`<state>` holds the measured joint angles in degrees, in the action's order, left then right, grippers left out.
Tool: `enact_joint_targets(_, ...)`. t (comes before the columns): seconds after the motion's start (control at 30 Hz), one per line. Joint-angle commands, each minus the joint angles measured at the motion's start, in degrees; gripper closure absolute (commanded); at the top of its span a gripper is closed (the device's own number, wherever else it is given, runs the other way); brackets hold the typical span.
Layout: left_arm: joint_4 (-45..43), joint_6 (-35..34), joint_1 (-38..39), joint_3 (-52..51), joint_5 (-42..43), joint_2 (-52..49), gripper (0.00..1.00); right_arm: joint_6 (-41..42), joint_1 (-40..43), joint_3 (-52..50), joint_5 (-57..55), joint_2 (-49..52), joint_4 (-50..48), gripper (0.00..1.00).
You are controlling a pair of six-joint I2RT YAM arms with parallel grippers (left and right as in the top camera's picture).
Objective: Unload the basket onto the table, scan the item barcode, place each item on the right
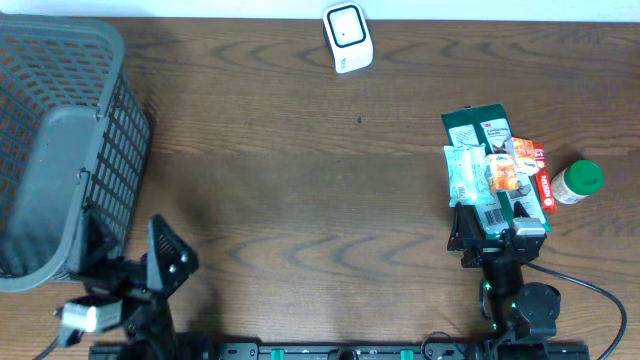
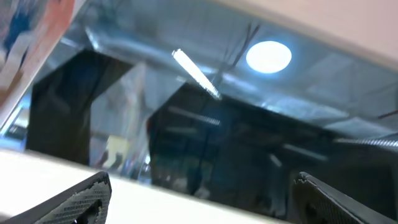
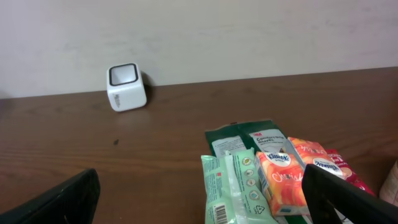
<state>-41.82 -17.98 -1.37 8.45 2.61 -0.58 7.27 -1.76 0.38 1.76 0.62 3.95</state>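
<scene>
A white cube-shaped scanner stands at the table's far edge, also in the right wrist view. At the right lies a pile of items: a light green wipes pack with a barcode on its near end, orange tissue packs, a dark green pack and a red pack. My right gripper is open just in front of the pile, holding nothing. My left gripper is open and empty at the front left, its camera pointing up at the ceiling.
A grey mesh basket fills the left side of the table beside my left arm. A small bottle with a green lid lies to the right of the pile. Bare wood lies between the pile and the scanner.
</scene>
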Motion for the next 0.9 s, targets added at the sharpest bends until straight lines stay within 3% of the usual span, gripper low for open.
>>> enact_joint_targets(0.0, -0.52, 0.55, -0.22, -4.22, -1.86, 0.44, 0.07, 0.85, -0.48, -0.09, 0.24, -0.31, 0.17, 0.01)
enact_joint_targets(0.2, 2.73, 0.57, -0.22, -8.22, -2.05, 0.46, 0.07, 0.85, -0.48, -0.09, 0.24, -0.31, 0.17, 0.01)
enact_joint_targets(0.53, 35.43, 0.57, -0.17, -8.22, -1.79, 0.46, 0.07, 0.83, -0.48, -0.09, 0.24, -0.31, 0.17, 0.01)
enact_joint_targets(0.67, 40.28, 1.11, -0.17, -8.22, -0.35, 0.46, 0.07, 0.85, -0.48, -0.09, 0.24, -0.31, 0.17, 0.01)
enact_joint_targets(0.87, 43.34, 9.73, -0.17, -8.22, 3.72, 0.46, 0.06, 0.85, -0.48, -0.09, 0.24, -0.31, 0.17, 0.01)
